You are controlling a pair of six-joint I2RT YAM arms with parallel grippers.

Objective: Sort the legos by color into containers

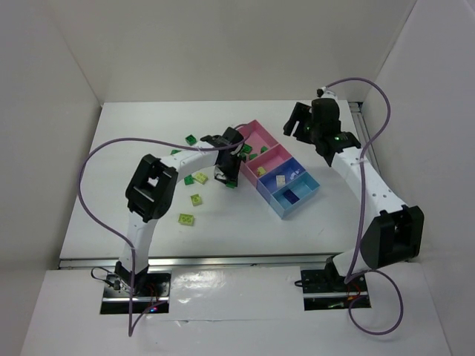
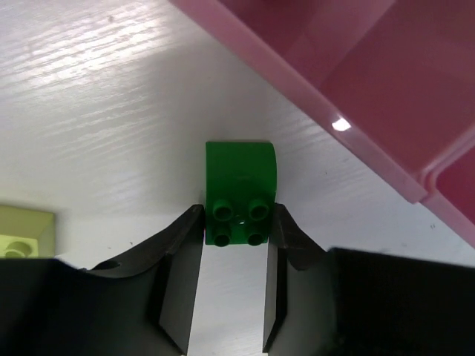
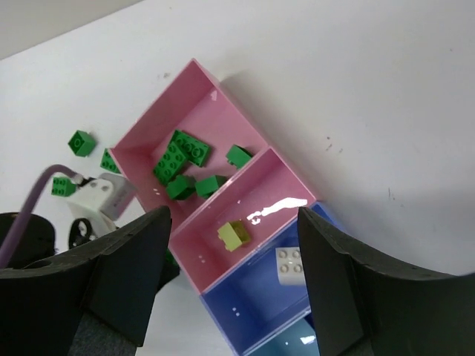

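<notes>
Pinching now: the left pincer (image 2: 239, 216) squeezes both sides of a dark green brick (image 2: 240, 172) sitting on the counter (image 2: 111, 111), just beside the pink bin (image 2: 297, 83), probably to lift it in with the other greens. The right pincer (image 3: 231, 220) hovers spread wide and empty, above the bin row.

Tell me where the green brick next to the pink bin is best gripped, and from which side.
Grip the green brick across its two flat sides at the studded end, coming straight down from above, as the left gripper has it. The brick lies flat on the table with its studs up. Its far end looks rounded and smooth, and the pink bin wall stands close beyond it.
</notes>
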